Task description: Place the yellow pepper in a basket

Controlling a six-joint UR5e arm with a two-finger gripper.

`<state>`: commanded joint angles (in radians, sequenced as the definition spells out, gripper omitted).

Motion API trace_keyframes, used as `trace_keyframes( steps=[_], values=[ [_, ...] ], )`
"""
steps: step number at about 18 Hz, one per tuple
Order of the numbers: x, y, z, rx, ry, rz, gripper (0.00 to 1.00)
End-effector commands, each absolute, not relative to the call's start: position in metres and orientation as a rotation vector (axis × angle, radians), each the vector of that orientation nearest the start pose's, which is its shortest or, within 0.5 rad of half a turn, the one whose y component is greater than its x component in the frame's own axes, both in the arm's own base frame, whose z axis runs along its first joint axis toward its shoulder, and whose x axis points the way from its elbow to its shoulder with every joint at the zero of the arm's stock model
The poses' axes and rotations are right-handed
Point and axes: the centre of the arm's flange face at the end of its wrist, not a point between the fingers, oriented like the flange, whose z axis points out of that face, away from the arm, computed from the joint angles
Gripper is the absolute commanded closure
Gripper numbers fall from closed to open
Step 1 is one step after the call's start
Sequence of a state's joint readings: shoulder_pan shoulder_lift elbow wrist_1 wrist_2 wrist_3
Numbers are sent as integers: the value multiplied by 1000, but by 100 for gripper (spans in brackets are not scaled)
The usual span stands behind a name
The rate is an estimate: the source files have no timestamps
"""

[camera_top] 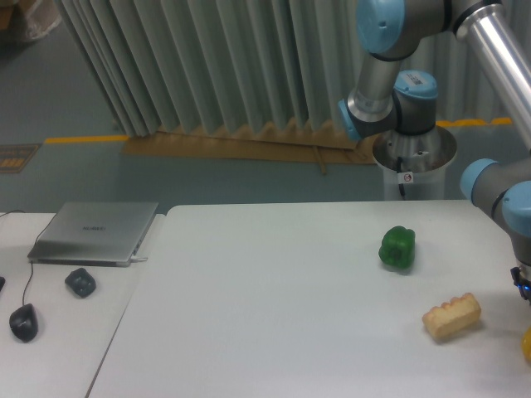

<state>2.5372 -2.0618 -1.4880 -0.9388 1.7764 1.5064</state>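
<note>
Only a bright yellow sliver of the yellow pepper [528,344] shows, cut off by the right edge of the camera view. Directly above it the arm's wrist [518,211] reaches down and leaves the frame, so the gripper itself is out of view. No basket appears anywhere in the picture.
A green pepper [397,247] sits on the white table [274,315], with a tan ridged block [452,316] in front of it to the right. On the left desk lie a closed laptop [95,231] and two dark mice [80,282]. The arm's base [412,149] stands behind the table.
</note>
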Motion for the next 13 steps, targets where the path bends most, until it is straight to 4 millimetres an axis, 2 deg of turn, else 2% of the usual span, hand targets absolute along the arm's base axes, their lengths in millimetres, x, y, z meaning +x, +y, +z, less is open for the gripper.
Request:
trace_keyframes(
  steps=[2, 8, 11, 13],
  values=[
    [-489, 471, 328, -3125, 820, 441, 54],
    [-469, 454, 351, -3161, 837, 308, 54],
    [-480, 435, 360, -3174, 813, 298, 54],
    [-495, 415, 367, -3158, 874, 299, 54]
  ],
)
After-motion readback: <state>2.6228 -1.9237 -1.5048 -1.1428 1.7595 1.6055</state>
